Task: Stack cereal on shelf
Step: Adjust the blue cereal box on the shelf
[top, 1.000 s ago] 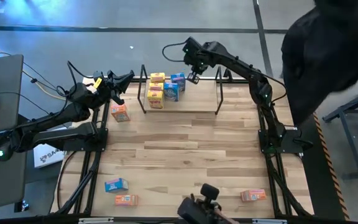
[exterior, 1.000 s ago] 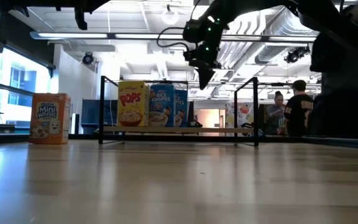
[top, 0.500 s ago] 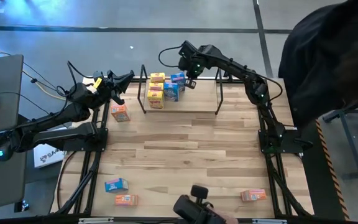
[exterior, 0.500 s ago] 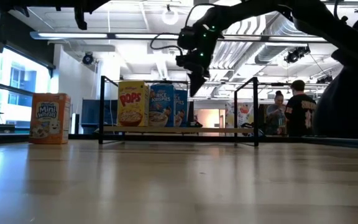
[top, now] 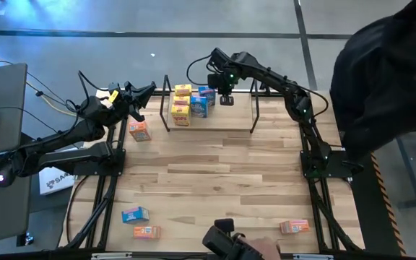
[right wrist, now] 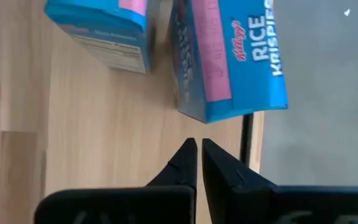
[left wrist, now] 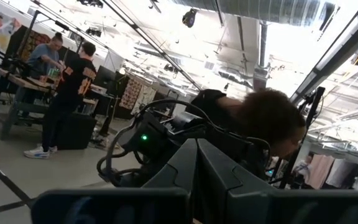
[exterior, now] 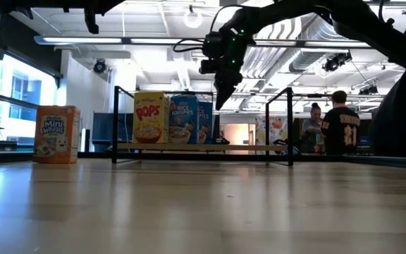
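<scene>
The shelf is a black rod frame on a light board at the table's far edge. On it stand three yellow cereal boxes and two blue ones. In the low view the yellow Pops box stands beside a blue Rice Krispies box. My right gripper hangs shut just right of the blue boxes, its fingertips short of the Rice Krispies box. My left gripper is raised and shut above an orange Mini Wheats box that stands on the table left of the shelf.
Three more boxes lie near the table's near edge: a blue one, an orange one and another orange one. A camera and a person's hand show at that edge. A person in dark clothes stands to the right.
My right gripper has moved a little toward the table's left and down, closer to the blue boxes on the shelf. The person at the right has shifted. The boxes have stayed in place.
</scene>
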